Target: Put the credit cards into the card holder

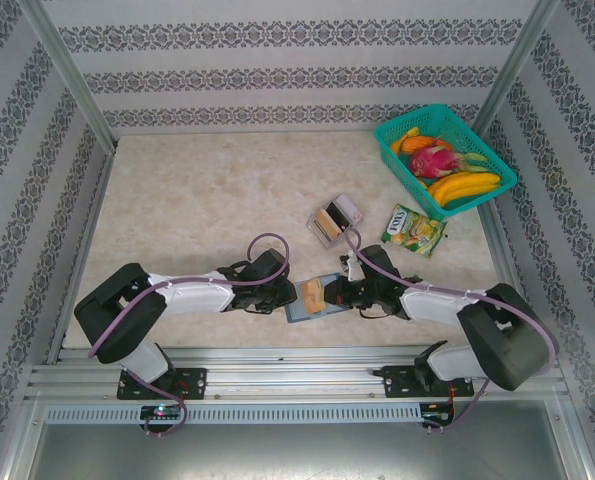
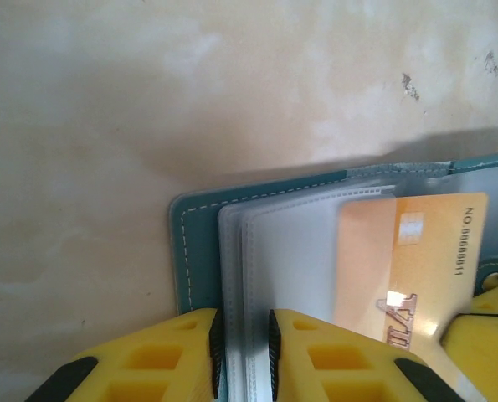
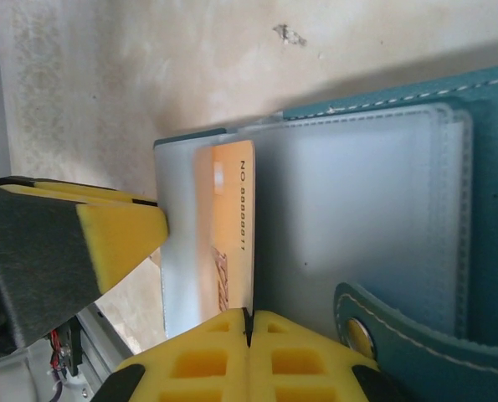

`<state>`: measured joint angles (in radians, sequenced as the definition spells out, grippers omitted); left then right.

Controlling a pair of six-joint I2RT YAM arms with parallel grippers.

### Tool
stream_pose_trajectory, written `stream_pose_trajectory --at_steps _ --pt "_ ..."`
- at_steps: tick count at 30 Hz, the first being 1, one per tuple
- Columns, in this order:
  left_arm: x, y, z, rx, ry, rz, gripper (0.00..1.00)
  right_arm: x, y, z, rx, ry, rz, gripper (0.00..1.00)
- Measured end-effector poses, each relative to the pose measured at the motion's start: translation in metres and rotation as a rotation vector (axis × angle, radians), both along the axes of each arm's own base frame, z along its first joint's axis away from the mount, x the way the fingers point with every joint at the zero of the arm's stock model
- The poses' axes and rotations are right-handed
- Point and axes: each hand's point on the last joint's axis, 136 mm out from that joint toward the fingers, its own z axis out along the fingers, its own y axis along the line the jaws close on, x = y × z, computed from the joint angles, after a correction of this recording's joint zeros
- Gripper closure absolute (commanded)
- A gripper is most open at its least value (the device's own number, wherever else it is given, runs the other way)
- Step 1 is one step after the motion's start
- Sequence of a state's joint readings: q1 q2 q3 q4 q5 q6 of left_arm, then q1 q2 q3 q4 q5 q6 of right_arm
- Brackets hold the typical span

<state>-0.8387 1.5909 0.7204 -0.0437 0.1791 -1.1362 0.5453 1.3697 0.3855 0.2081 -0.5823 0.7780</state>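
Gold credit card entering card holder.
Right jaws clench card, long axis toward 12 o'clock from above; left jaws pinch sleeve.

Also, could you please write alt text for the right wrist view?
The right end effector pinches a tan-gold card by its edge, partly inside a clear sleeve of the open teal card holder. A yellow finger of the left end effector meets the sleeve's left edge.

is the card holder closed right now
No, the card holder lies open, its clear sleeves exposed and its snap tab unfastened.
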Motion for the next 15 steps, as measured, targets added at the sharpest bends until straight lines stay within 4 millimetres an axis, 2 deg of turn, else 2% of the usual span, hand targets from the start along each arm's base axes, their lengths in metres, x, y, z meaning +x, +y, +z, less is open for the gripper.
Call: stream_pose_trajectory --at_steps 8,11,14,15 --pt "0.0 0.0 0.0 0.0 0.0 0.0 0.75 0.002 0.011 0.001 0.016 0.005 0.03 0.98" --pt "0.0 0.0 0.0 0.0 0.0 0.0 0.76 0.003 0.014 0.002 0.012 0.01 0.037 0.89" --pt "0.0 0.0 0.0 0.0 -0.001 0.0 0.76 0.004 0.013 0.001 -0.01 0.014 0.039 0.86" --pt "0.0 0.0 0.0 -0.001 -0.002 0.0 0.76 0.003 0.011 0.001 -0.025 0.014 0.04 0.81"
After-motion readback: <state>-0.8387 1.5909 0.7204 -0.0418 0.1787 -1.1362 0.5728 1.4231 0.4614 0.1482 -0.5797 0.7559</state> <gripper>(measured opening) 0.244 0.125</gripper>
